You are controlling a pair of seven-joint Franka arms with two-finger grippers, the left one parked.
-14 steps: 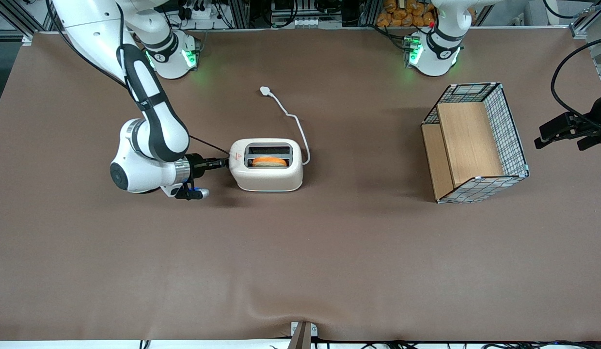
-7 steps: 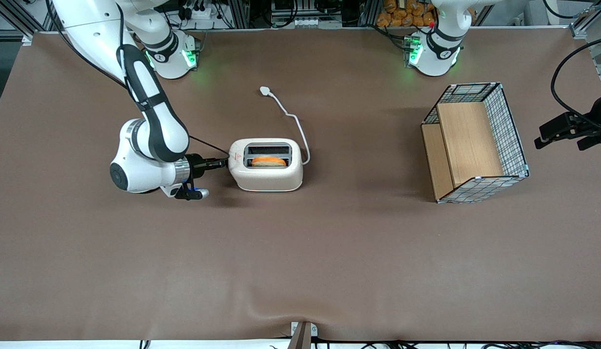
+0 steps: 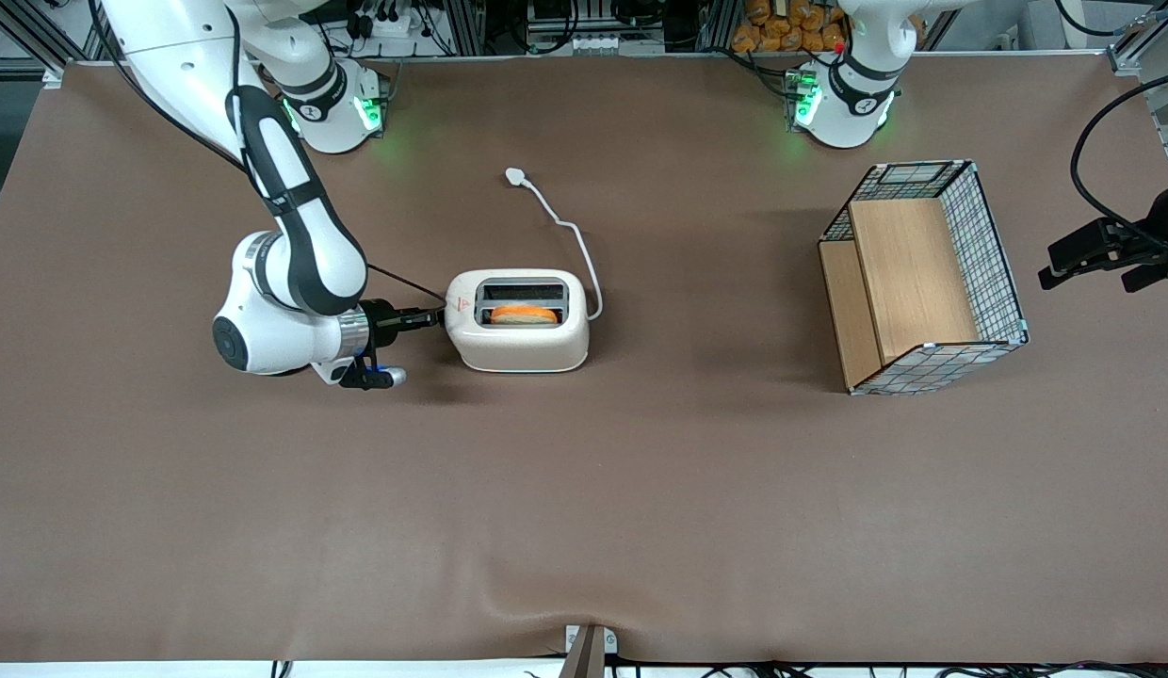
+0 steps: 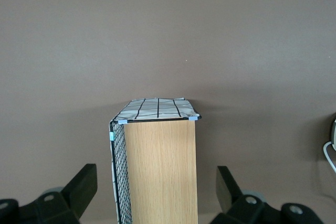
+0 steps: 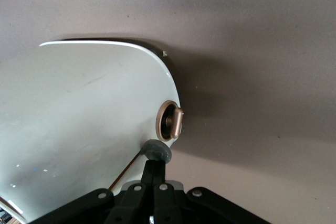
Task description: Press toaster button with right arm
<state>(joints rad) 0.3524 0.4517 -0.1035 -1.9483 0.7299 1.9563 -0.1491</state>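
The white two-slot toaster (image 3: 518, 320) stands mid-table with a red triangle mark on top and an orange-topped slice in the slot nearer the front camera. My right arm (image 3: 292, 282) lies low beside the toaster's end that faces the working arm's end of the table. Its gripper (image 3: 437, 317) is shut and empty. In the right wrist view the joined fingertips (image 5: 157, 162) touch the small grey toaster button (image 5: 157, 150) on the toaster's white end wall (image 5: 79, 129). The button is hidden in the front view.
A copper-coloured round dial (image 5: 170, 121) sits on the end wall just beside the button. The white cord and plug (image 3: 515, 175) trail away from the front camera. A wire basket with wooden panels (image 3: 923, 273) stands toward the parked arm's end and shows in the left wrist view (image 4: 157, 166).
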